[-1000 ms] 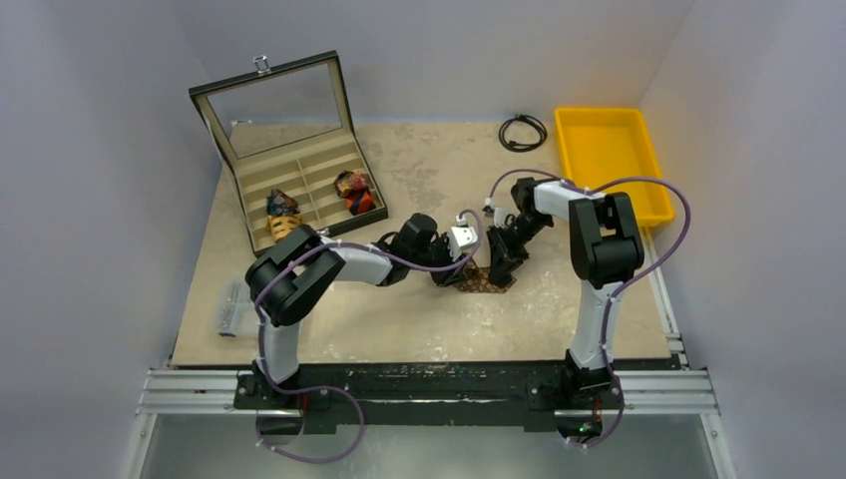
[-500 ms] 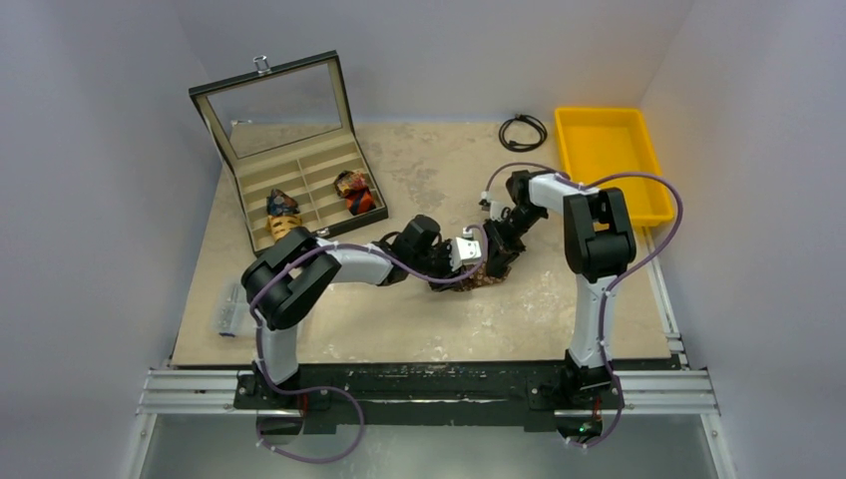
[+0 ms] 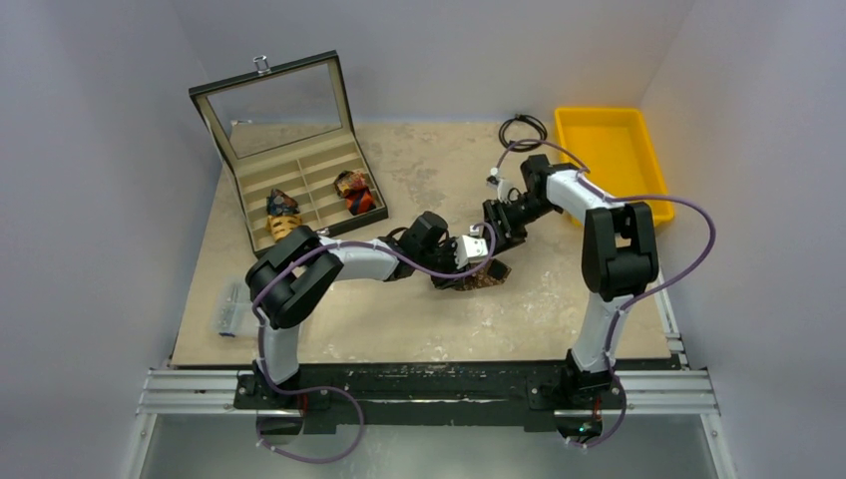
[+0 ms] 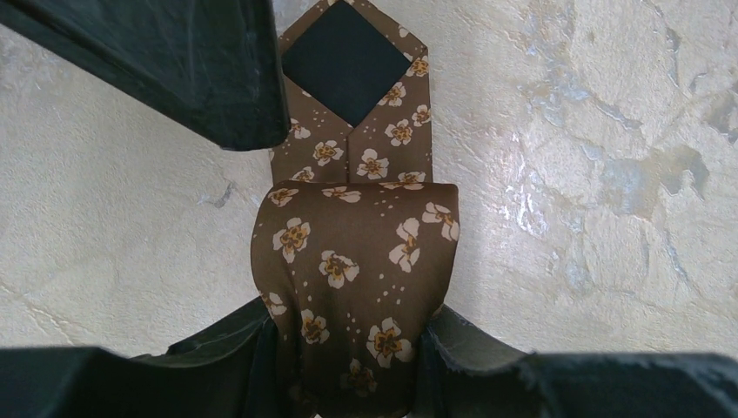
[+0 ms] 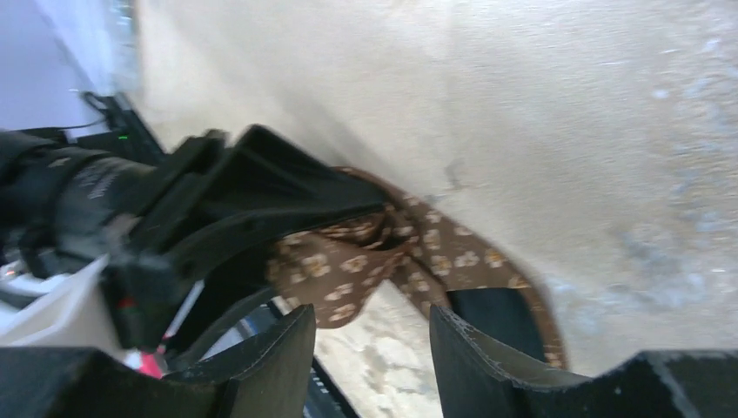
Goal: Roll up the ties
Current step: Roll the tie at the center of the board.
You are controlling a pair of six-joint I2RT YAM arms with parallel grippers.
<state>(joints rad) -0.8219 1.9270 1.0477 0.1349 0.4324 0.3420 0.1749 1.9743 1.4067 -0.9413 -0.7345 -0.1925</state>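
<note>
Right gripper (image 5: 370, 335), drawing back from the roll, is hovering with fingers parted and empty just beyond the brown tie (image 4: 348, 244), which is sitting half-rolled between the clamped fingers of the left gripper (image 4: 348, 335), pointed end lying flat ahead on the table (image 4: 609, 174).

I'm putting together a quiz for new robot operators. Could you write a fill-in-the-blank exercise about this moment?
The left pincer is shut on the ____ flowered tie. The right pincer holds nothing; its jaws stand ____. The case holds ____ rolled ties. The bin beside the right arm is ____.

Missing words: brown; open; four; yellow.
</note>
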